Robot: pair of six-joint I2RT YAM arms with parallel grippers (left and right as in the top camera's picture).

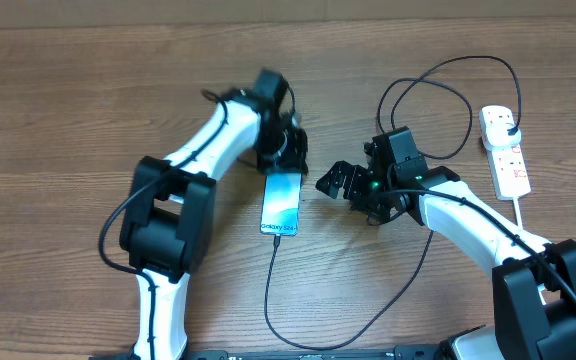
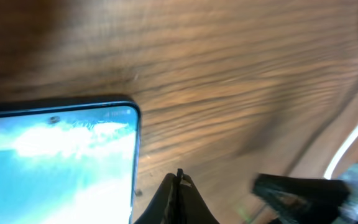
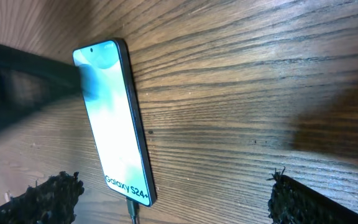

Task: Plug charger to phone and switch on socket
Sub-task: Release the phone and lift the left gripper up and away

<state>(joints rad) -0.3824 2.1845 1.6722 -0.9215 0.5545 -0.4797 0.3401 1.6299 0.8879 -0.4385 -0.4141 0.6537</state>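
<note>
The phone (image 1: 281,203) lies flat mid-table with its light blue screen up, "Galaxy S24+" at its near end. The charger's black cable (image 1: 368,315) loops across the table. Its connector tip (image 3: 132,208) sits in the phone's (image 3: 114,124) bottom port, and its black plug (image 1: 508,122) sits in the white socket (image 1: 505,150) at the far right. My left gripper (image 1: 286,160) is shut and empty at the phone's far end; in the left wrist view the left gripper (image 2: 180,177) is just beside the phone's (image 2: 55,168) corner. My right gripper (image 1: 340,182) stands open just right of the phone, holding nothing.
The socket's thick white cord (image 1: 528,218) runs toward the near right edge. More black cable loops (image 1: 438,100) lie behind my right arm. My left arm shows as a dark blur (image 3: 17,93) beside the phone in the right wrist view.
</note>
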